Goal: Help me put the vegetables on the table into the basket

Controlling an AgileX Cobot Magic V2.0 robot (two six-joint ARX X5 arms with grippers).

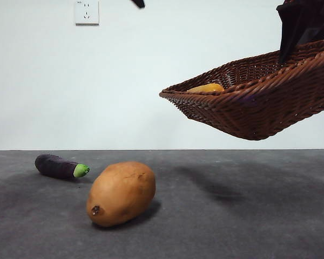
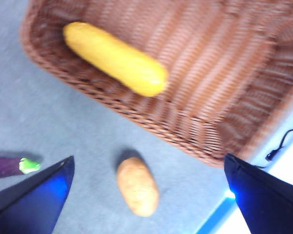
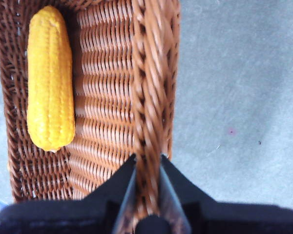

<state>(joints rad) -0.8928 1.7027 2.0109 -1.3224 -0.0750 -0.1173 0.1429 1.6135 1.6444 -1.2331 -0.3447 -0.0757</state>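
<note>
The tan, smooth-skinned potato (image 2: 137, 186) lies on the matte grey surface (image 1: 248, 216) below and between the left gripper's (image 2: 149, 195) spread, empty fingers, its long axis running roughly along the line from wrist to fingertips; that arm seems the nearer one, though its view is blurred. The glossy purple eggplant (image 1: 60, 166) with its green stem rests just beyond one finger. The woven wicker basket (image 1: 259, 102) hangs tilted in the air above both, its braided rim clamped between the right gripper's (image 3: 147, 168) fingers, the ridged yellow piece (image 3: 50, 83) already inside.
</note>
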